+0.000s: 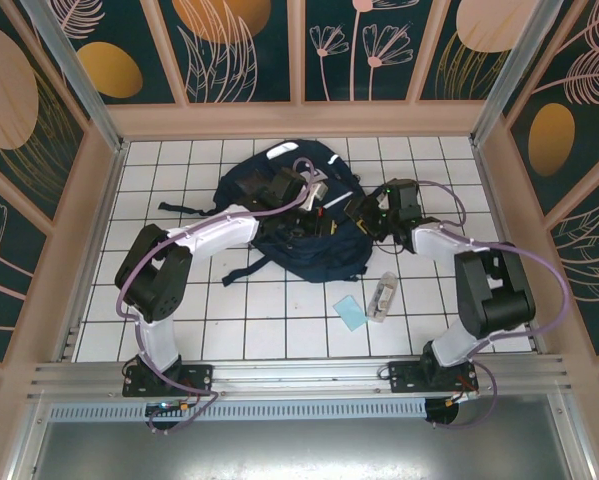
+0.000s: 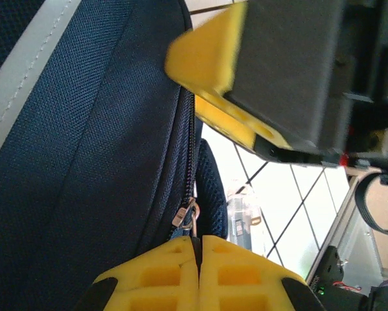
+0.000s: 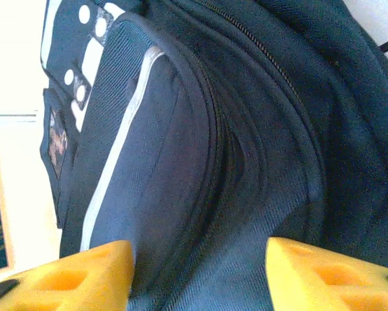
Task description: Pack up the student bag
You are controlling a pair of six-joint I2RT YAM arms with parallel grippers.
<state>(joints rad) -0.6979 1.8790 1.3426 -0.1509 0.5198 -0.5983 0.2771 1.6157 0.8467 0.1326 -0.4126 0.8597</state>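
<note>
The student bag (image 1: 324, 255), a navy-blue backpack with white stripes, lies in the middle of the tiled table. My left gripper (image 1: 316, 196) is over the bag's top. In the left wrist view it (image 2: 199, 244) is shut on the zipper pull (image 2: 188, 217), whose thin tab is pinched between the yellow fingers. My right gripper (image 1: 363, 214) is at the bag's right side. In the right wrist view it (image 3: 200, 272) is open, its yellow fingers (image 3: 83, 275) spread on either side of a bulge of the bag's fabric (image 3: 200, 194). One right finger (image 2: 206, 61) shows close above the zipper.
A flat light-blue card (image 1: 351, 312) and a clear bottle-like case (image 1: 383, 297) lie on the tiles in front of the bag, near the right arm. Dark straps (image 1: 184, 208) trail left of the bag. Wooden walls enclose the table.
</note>
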